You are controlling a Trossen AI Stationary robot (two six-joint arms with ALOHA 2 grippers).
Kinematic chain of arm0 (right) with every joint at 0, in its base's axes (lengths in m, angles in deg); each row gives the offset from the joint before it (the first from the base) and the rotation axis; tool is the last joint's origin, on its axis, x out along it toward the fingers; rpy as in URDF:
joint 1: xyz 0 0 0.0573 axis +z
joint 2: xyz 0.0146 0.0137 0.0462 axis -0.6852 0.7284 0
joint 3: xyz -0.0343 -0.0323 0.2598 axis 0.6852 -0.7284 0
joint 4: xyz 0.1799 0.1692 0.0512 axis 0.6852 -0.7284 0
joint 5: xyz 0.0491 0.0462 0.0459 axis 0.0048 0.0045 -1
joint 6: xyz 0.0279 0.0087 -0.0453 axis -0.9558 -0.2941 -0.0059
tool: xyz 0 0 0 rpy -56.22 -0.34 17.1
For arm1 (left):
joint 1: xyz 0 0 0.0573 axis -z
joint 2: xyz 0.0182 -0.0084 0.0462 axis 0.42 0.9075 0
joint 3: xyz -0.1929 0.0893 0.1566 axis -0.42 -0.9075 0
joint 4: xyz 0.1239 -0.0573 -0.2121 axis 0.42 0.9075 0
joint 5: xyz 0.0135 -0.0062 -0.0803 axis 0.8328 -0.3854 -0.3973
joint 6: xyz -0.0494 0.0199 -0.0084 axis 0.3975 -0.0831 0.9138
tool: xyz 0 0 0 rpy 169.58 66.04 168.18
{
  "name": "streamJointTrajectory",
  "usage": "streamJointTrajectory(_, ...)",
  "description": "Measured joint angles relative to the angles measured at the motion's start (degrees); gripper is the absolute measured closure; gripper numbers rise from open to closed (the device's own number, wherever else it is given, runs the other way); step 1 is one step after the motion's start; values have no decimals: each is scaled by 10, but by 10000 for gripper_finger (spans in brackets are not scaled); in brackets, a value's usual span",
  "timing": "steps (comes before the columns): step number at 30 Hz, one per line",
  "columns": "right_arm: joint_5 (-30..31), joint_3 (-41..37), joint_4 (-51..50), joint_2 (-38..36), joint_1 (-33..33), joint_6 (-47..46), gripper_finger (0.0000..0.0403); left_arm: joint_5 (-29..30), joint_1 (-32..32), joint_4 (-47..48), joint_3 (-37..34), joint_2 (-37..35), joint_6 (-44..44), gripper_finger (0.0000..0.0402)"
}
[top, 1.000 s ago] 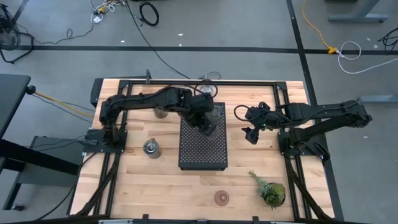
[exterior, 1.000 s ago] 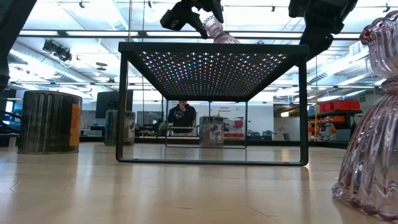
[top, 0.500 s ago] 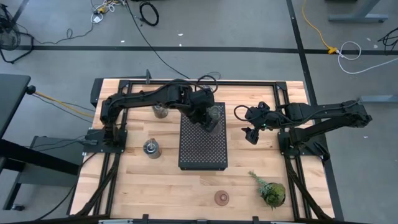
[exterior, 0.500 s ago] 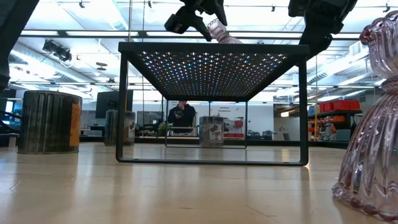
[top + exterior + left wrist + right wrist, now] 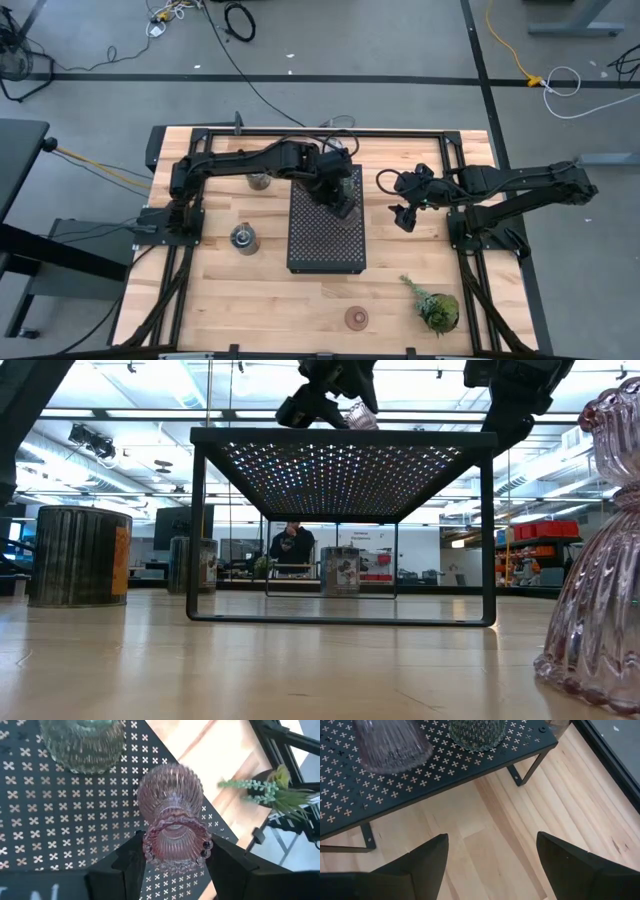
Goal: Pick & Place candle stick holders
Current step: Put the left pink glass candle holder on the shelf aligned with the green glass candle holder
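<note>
Placement step: left gripper (image 5: 175,862), fingers closed on a pinkish holder (image 5: 172,815), stood it on the black tray (image 5: 325,240) beside the pale green holder (image 5: 82,742). Right gripper (image 5: 403,215) waited beside the tray, fingers open. Next, judged: release and lift clear.

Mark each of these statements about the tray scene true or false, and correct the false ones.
1. The left gripper grips a pink glass holder over the black tray. True.
2. The right gripper holds the green glass holder. False: it is open and empty, beside the tray.
3. The plant sprig lies on the tray. False: it lies on the wooden table.
4. A silvery holder stands on the table left of the tray. True.
</note>
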Motion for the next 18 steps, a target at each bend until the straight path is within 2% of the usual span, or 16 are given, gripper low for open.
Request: streamJointTrajectory(18,0,0,0,0,0,4,101,7,-11,9,0,-1,-10,215)
